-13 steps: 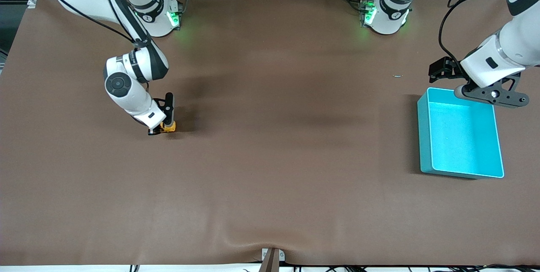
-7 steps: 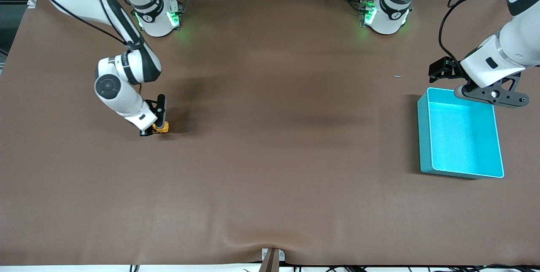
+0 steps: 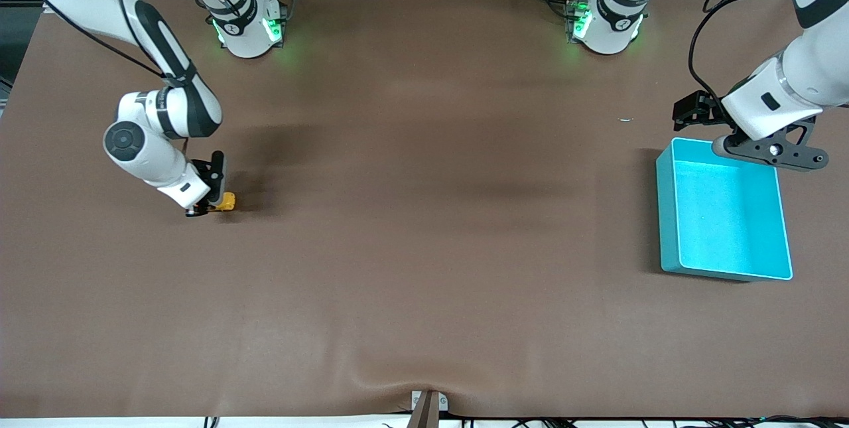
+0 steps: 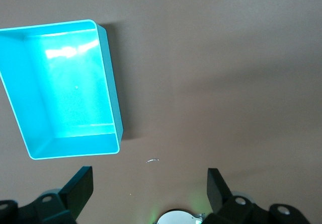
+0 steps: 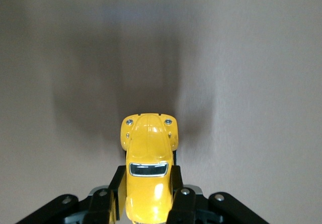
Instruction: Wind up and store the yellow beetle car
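The yellow beetle car sits low at the brown table near the right arm's end, its wheels at the cloth. My right gripper is shut on the car's sides. In the right wrist view the car points away from the camera with a black finger pressed on each flank. The turquoise bin stands at the left arm's end and holds nothing that I can see. My left gripper hangs open over the bin's rim nearest the bases, and the left arm waits. In the left wrist view the bin lies below.
A small pale scrap lies on the table between the bin and the left arm's base. The brown cloth has a ripple at the edge nearest the camera.
My right gripper has dragged the car along the table toward the right arm's end, away from the bin. The left arm has stayed still.
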Controlling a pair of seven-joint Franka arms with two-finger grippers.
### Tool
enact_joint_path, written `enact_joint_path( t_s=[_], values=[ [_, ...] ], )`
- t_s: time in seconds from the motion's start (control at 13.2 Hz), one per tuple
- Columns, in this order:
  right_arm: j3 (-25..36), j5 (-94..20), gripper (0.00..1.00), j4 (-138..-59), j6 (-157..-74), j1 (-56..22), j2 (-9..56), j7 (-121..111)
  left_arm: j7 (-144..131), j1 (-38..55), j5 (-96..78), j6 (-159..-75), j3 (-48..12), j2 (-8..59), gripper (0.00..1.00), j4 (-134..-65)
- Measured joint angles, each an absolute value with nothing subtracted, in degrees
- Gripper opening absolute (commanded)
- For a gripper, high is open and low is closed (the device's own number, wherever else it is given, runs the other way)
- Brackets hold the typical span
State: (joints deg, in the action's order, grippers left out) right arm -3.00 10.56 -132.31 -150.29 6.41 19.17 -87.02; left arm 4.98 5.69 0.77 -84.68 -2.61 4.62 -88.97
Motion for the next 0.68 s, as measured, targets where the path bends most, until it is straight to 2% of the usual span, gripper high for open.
enact_joint_path(
  t_s=[0.68],
  values=[
    [-3.05, 11.01, 0.26, -130.84, -150.55, 14.06, 20.15, -93.05, 4.98, 5.90, 0.77, -84.87, -2.68, 4.70, 1.00, -89.83]
  ],
)
